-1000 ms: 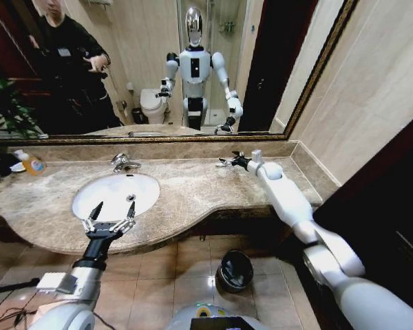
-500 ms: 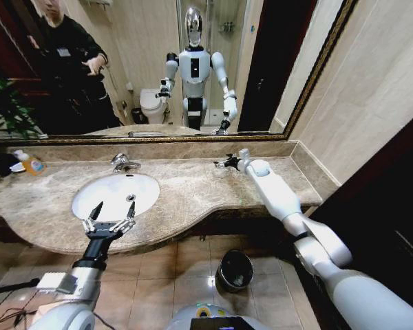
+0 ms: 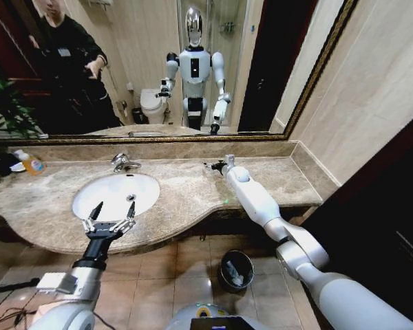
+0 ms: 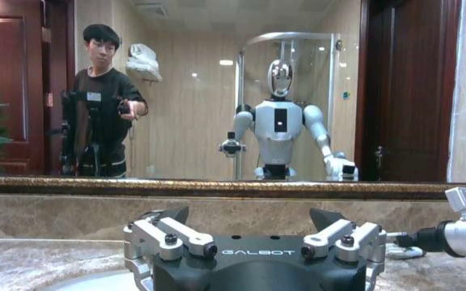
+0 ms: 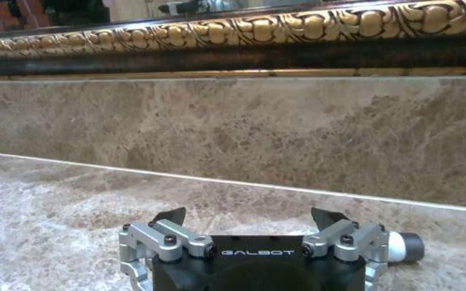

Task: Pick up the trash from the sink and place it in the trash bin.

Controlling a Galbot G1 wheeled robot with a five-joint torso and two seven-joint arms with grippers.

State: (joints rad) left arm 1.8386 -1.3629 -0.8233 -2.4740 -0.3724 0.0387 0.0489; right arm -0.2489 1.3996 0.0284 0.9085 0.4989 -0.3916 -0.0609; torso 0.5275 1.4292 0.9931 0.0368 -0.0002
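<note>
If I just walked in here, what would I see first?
Probably the big mirror on the wall, showing the white robot looking back at itself. Below it sits the white sink in the brown marble counter, with the left gripper open over its front rim. The right gripper reaches over the counter near the back wall, and the trash bin stands on the floor.

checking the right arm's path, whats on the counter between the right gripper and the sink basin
In the head view, only bare marble countertop lies between the right gripper and the sink basin.
</note>
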